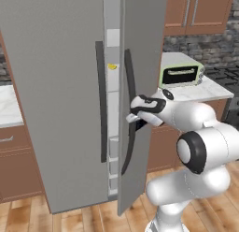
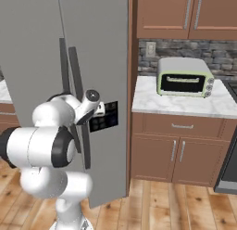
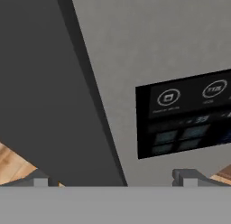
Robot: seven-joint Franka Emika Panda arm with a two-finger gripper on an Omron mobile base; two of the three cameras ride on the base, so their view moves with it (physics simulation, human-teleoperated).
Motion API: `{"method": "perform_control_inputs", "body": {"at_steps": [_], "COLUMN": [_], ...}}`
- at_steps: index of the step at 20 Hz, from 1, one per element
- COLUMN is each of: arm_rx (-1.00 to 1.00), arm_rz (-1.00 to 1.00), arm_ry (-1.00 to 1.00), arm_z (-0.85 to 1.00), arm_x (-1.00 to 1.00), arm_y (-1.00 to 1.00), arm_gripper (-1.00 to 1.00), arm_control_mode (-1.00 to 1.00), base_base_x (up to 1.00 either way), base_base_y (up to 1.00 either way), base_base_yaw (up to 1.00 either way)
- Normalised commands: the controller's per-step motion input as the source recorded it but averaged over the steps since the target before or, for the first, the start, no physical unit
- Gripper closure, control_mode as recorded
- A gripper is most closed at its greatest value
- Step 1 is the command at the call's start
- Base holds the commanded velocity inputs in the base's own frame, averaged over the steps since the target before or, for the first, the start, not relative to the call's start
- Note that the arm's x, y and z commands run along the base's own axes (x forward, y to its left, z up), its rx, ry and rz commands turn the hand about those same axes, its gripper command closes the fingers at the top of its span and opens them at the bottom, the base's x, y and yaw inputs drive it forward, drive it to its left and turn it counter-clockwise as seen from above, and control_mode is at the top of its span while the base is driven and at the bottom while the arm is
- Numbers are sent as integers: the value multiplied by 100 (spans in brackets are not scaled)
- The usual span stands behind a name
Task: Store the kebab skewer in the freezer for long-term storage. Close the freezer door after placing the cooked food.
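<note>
Looking from the left base view, you see the freezer (image 1: 60, 86) with its right door (image 1: 140, 86) ajar, grey shelves in the gap, and the tool (image 1: 132, 118) at that door's dark handle (image 1: 128, 109). From the right base view, you get the door's black panel (image 2: 104, 116) and a toaster oven (image 2: 184, 77) on the desk (image 2: 180, 104). In the hand view, the fingertips (image 3: 186, 178) stand apart, released, against the door front. You cannot tell where the skewer is.

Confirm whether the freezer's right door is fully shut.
No. In the left base view the right door stands ajar, showing inner shelves through the gap.
</note>
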Motion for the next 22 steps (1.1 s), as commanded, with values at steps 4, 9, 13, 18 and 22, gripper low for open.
{"method": "perform_control_inputs", "body": {"at_steps": [4,9,13,18,22], "arm_rx": [-4,-3,0,0,0], "arm_rz": [-14,-13,-3,-2,-7], "arm_ry": [0,0,1,0,0], "arm_z": [0,0,0,0,0], "arm_x": [28,30,46,37,22], "arm_y": [25,9,0,0,0], "arm_gripper": [-100,-100,-100,-100,-100], "arm_control_mode": [-100,-100,-100,-100,-100], "base_base_x": [0,0,0,0,0], "base_base_y": [0,0,0,0,0], "base_base_yaw": [0,0,0,0,0]}}
